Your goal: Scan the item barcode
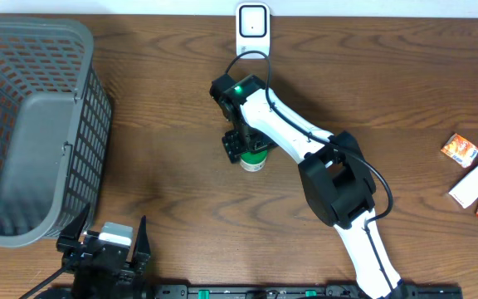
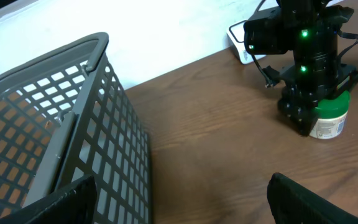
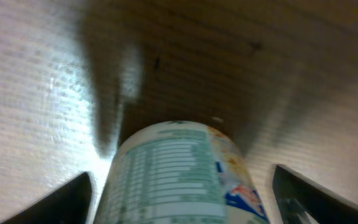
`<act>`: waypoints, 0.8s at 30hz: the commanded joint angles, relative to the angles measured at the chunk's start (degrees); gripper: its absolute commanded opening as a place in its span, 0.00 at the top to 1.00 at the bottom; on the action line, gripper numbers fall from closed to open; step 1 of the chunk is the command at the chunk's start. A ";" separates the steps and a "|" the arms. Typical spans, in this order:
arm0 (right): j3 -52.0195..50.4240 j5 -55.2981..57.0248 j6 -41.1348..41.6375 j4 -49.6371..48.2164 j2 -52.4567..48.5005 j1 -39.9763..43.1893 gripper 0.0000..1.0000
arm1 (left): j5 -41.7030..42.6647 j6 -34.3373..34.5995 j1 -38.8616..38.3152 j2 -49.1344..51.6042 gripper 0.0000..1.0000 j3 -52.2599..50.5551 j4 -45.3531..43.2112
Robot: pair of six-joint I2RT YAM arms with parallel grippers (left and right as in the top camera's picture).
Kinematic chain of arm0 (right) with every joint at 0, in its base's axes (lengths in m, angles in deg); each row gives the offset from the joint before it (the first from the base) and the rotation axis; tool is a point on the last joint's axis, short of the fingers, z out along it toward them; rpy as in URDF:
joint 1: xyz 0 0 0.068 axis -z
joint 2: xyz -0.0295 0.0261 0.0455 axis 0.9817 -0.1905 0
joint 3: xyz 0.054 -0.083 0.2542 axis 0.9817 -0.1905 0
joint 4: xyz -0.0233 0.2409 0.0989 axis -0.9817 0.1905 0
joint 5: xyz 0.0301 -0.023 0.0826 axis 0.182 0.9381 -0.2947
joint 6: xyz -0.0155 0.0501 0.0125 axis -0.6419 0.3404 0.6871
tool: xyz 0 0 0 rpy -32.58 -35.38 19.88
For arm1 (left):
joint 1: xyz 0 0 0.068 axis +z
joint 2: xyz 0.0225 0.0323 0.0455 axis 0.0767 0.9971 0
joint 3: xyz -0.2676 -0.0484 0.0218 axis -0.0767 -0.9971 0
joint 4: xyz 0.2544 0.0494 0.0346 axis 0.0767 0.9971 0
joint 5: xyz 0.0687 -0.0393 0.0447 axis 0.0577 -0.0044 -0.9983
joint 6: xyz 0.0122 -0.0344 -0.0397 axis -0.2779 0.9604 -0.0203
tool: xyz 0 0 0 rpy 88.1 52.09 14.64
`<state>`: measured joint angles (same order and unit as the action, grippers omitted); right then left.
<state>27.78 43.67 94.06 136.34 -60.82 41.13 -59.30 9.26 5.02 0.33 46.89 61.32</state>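
While the bottle stands on the table at 6 o'clock from the scanner | right gripper spread wide astride it, no grip | left gripper spread, holding nothing | scan seemingly pending

The counter is brown wood with a clear grain, smooth, with a low sheen that catches the light in the right wrist view. The basket at the left is matt grey plastic lattice. The jar is white plastic with a green plastic lid and a glossy printed label. The scanner at the far edge is glossy white plastic. The snack packets at the right have shiny wrappers. The left tool looks like matt black plastic.
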 commanded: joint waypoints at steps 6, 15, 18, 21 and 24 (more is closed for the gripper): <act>-0.57 0.50 4.76 0.17 1.18 -0.37 0.02 | -0.31 0.28 -0.11 -0.35 0.13 0.22 -0.07; -0.59 1.05 5.03 -1.07 2.56 -0.98 0.07 | -0.31 0.28 -0.11 -0.35 0.13 0.22 -0.07; -0.59 4.42 6.03 -1.42 2.71 -1.60 0.08 | -0.31 0.28 -0.11 -0.35 0.13 0.22 -0.07; -0.59 5.03 6.10 -1.07 2.78 -2.43 0.09 | -0.31 0.28 -0.11 -0.35 0.13 0.22 -0.07; -0.59 5.03 6.03 -1.03 2.78 -3.30 0.10 | -0.31 0.28 -0.11 -0.35 0.13 0.22 -0.07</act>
<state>27.57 47.14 99.13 135.20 -60.58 39.21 -59.30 9.26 5.02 0.33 46.89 61.34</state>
